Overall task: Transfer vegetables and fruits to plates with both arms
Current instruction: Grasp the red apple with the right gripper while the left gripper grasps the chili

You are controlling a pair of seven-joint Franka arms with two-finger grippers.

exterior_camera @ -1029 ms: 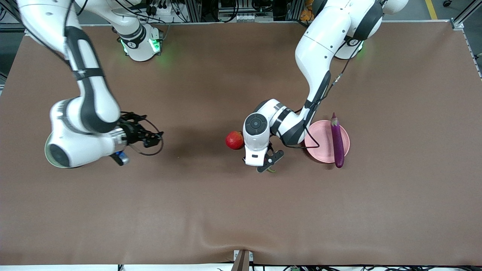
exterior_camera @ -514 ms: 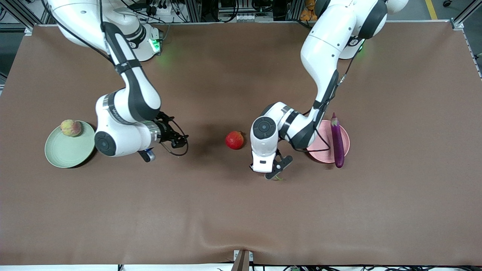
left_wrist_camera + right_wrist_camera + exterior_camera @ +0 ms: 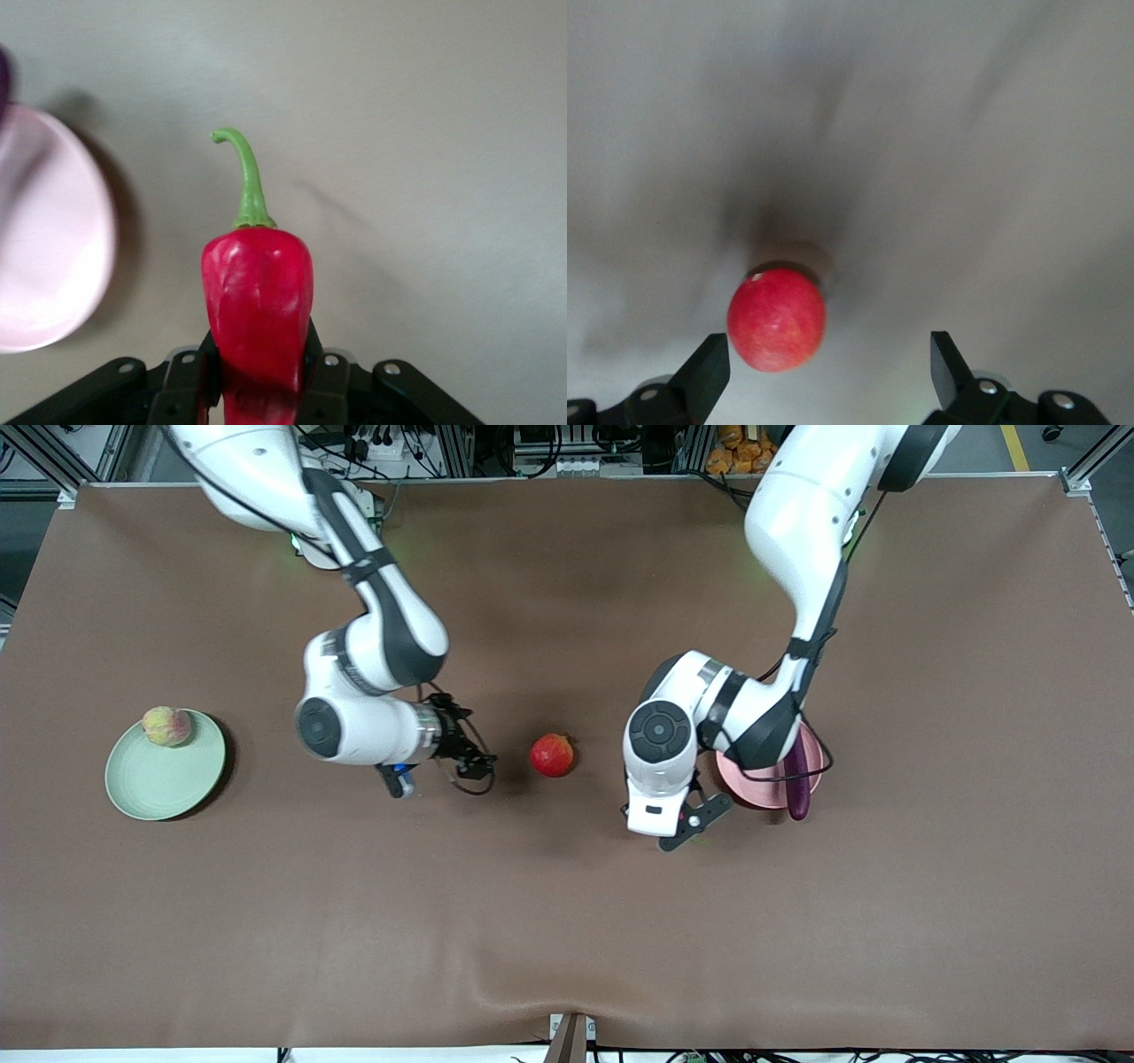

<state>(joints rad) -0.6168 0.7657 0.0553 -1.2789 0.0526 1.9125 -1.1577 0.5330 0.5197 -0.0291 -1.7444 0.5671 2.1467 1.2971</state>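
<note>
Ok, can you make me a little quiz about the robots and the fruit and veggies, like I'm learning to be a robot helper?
1. True or false: the peach lies on the green plate.
2. What does the left gripper hold? A) eggplant B) chili pepper C) pomegranate
3. Fill in: the right gripper, open, hangs over the table beside the ____.

Key
1. True; it sits near the plate's rim.
2. B; the chili pepper is clamped between the fingers, stem pointing out, beside the pink plate. The eggplant lies across that plate.
3. Pomegranate; it rests on the table between the two arms.
</note>
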